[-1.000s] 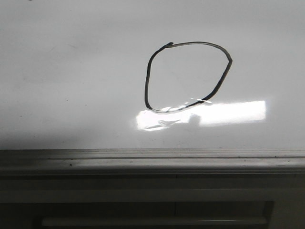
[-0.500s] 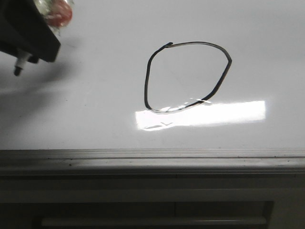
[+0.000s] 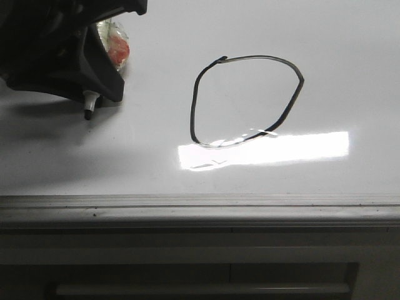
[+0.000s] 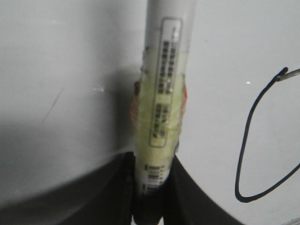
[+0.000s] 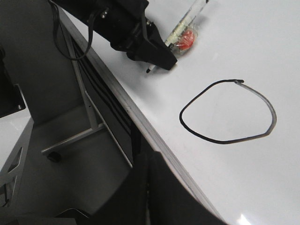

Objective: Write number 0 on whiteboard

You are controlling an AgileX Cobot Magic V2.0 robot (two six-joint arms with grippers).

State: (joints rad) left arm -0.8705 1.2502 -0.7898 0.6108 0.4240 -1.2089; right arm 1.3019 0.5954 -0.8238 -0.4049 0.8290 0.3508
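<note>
The number 0 [image 3: 194, 100] is a thin black loop on the whiteboard [image 3: 337, 62], paler along its top stroke. It also shows in the left wrist view [image 4: 240, 159] and the right wrist view [image 5: 206, 137]. My left gripper [image 3: 94, 84] is shut on a white marker [image 4: 161, 108] with a yellowish label. The marker's black tip [image 3: 89, 112] points down at the board left of the loop; I cannot tell if it touches. My right gripper [image 5: 149, 187] is shut and empty, by the board's near edge, well away from the loop.
A grey metal edge strip [image 3: 200, 209] runs along the whiteboard's near side. A bright rectangular glare [image 3: 300, 147] lies just below the loop. Something red and clear [image 3: 117, 49] sits behind the left gripper. A metal stand leg [image 5: 70, 138] and floor lie below the edge.
The left gripper with the marker has come into the front view from the upper left and moved right and down, toward the loop. The loop has not changed.
</note>
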